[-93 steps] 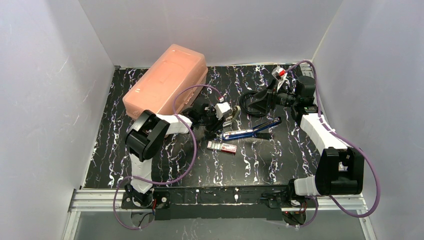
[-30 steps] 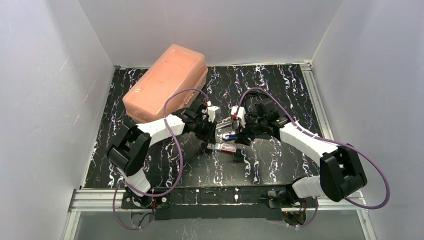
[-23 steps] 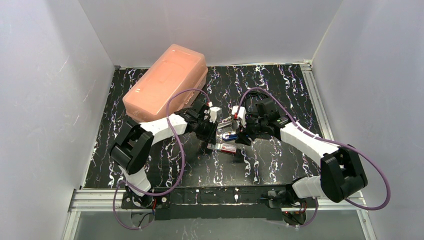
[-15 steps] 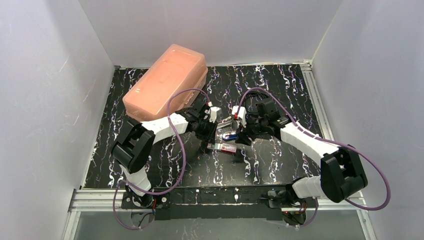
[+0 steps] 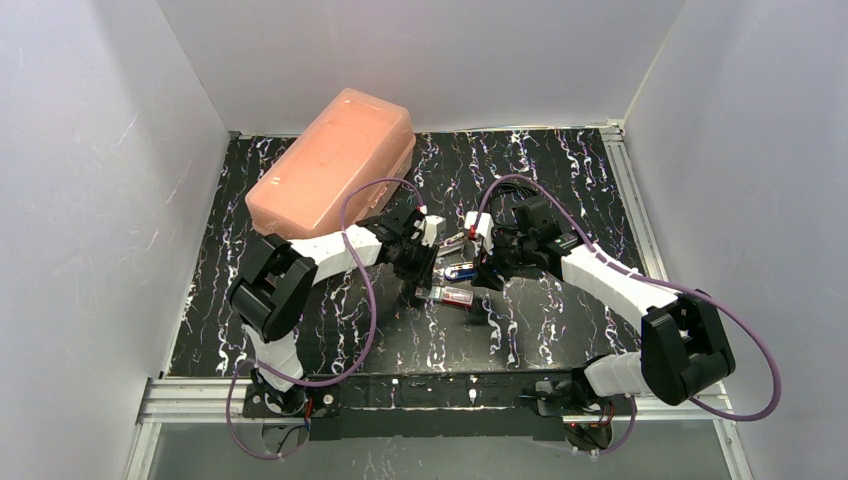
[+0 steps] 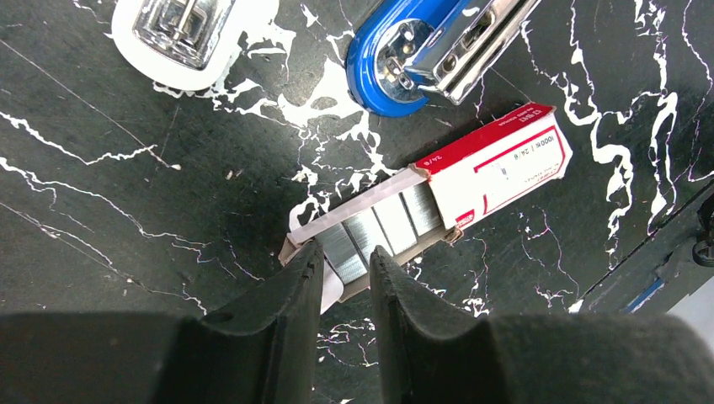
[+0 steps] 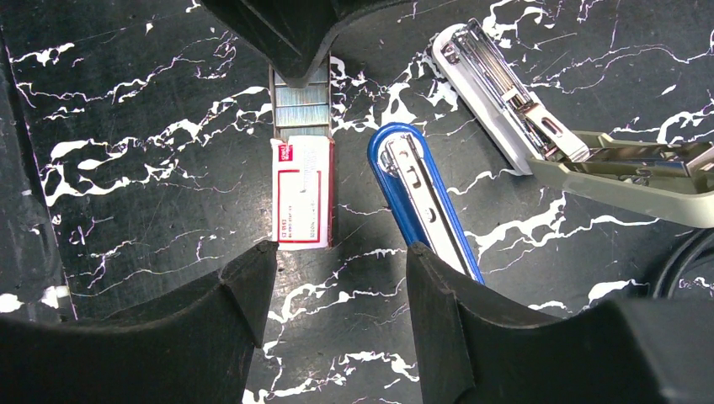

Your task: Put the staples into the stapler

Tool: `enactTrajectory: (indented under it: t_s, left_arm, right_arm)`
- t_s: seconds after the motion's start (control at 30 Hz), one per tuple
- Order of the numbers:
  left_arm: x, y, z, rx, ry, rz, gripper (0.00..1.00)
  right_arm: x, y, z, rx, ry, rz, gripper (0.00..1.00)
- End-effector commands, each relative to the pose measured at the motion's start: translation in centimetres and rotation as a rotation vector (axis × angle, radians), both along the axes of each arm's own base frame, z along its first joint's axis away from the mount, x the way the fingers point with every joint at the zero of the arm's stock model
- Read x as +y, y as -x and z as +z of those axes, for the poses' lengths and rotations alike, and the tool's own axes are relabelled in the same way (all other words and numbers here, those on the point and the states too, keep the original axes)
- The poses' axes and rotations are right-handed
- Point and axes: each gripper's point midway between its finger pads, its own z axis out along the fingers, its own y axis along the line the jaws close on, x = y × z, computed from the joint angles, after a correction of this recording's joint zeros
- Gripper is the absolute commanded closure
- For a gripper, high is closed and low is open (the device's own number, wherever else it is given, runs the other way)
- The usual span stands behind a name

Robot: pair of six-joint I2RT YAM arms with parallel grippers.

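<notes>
The staples (image 6: pixel 497 162) lie as a small red-and-white box with its grey tray (image 6: pixel 379 225) slid out, silver strips showing. My left gripper (image 6: pixel 345 257) hovers over the tray's open end, jaws a narrow gap apart, a strip visible between them. In the top view the left gripper (image 5: pixel 424 283) and right gripper (image 5: pixel 484 279) flank the box (image 5: pixel 456 296). The right gripper (image 7: pixel 341 250) stands partly open and empty, one fingertip (image 7: pixel 263 252) just short of the box's (image 7: pixel 301 192) closed end, the other over the blue stapler (image 7: pixel 419 200). That stapler (image 6: pixel 425 50) lies opened out beside the box.
A white and grey stapler (image 7: pixel 526 126) lies opened just beyond the blue one. A large salmon-pink plastic case (image 5: pixel 335 165) stands at the back left. A black cable loop (image 7: pixel 686 257) shows behind the right gripper. White walls enclose the black marbled table (image 5: pixel 560 320).
Both arms have come in from further back to the box. The left jaws have closed somewhat, and over the last second the left elbow has shifted; the right arm holds still.
</notes>
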Motion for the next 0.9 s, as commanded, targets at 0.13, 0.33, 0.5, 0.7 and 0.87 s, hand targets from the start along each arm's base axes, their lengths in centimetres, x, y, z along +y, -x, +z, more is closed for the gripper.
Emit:
enactTrajectory:
  t_s: [0.13,0.33,0.5,0.7,0.87]
  left_arm:
    - [0.21,0.03,0.27,-0.002,-0.033,0.005,0.74]
    - [0.18,0.20,0.07,-0.007,-0.051,0.003,0.76]
    - [0.32,0.12,-0.08,-0.009,-0.060,0.005,0.79]
    - [0.54,0.12,-0.27,-0.017,-0.073,0.003,0.82]
    - [0.79,0.07,-0.38,-0.025,-0.086,0.006,0.83]
  right_arm:
    - [-0.20,-0.31,0.87,-0.039,-0.012,0.002,0.35]
    - [-0.20,-0.30,0.82,-0.040,-0.011,0.003,0.35]
    - [-0.27,-0.30,0.82,-0.040,-0.010,0.003,0.35]
    - [-0.25,-0.29,0.80,-0.040,-0.010,0.006,0.35]
    - [-0.22,-0.24,0.77,-0.037,-0.010,0.007,0.35]
